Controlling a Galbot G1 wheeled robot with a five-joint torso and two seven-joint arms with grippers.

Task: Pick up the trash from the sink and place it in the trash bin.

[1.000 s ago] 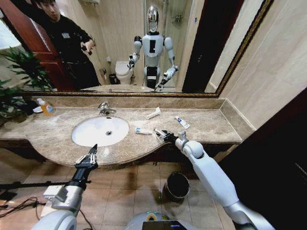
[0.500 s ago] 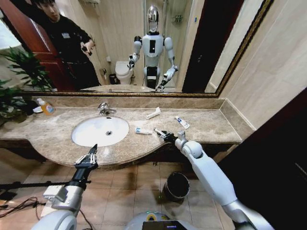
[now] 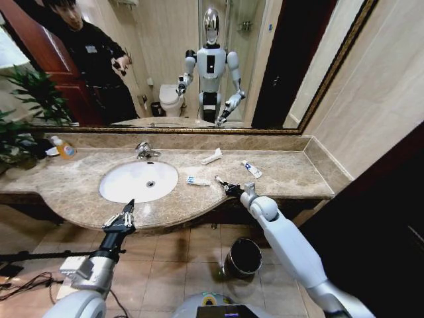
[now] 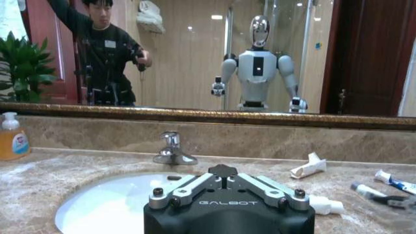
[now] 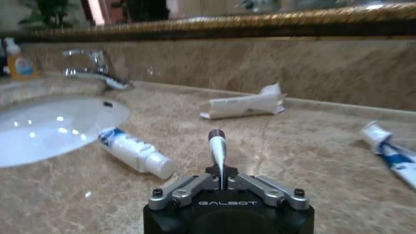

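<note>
My right gripper [image 3: 229, 189] hovers just over the marble counter to the right of the sink [image 3: 138, 181], shut on a thin white stick [image 3: 219, 179] with a dark tip. In the right wrist view the stick [image 5: 217, 146] juts out from between the closed fingers. A white-and-blue mini tube [image 3: 197, 180] lies beside the basin rim, a long white wrapper [image 3: 212, 156] near the back wall, and another blue-and-white tube [image 3: 252, 169] farther right. My left gripper [image 3: 124, 214] is shut at the counter's front edge, below the sink. The trash bin [image 3: 245, 256] stands on the floor under the right arm.
A chrome faucet [image 3: 144, 151] stands behind the basin and an orange soap bottle [image 3: 63, 148] at the far left, next to a plant [image 3: 26, 99]. A large mirror covers the wall behind the counter. Cables [image 3: 20, 281] lie on the tiled floor at the left.
My right gripper, with the stick in it, has shifted slightly to the right and away from the mini tube. The left arm has not moved.
</note>
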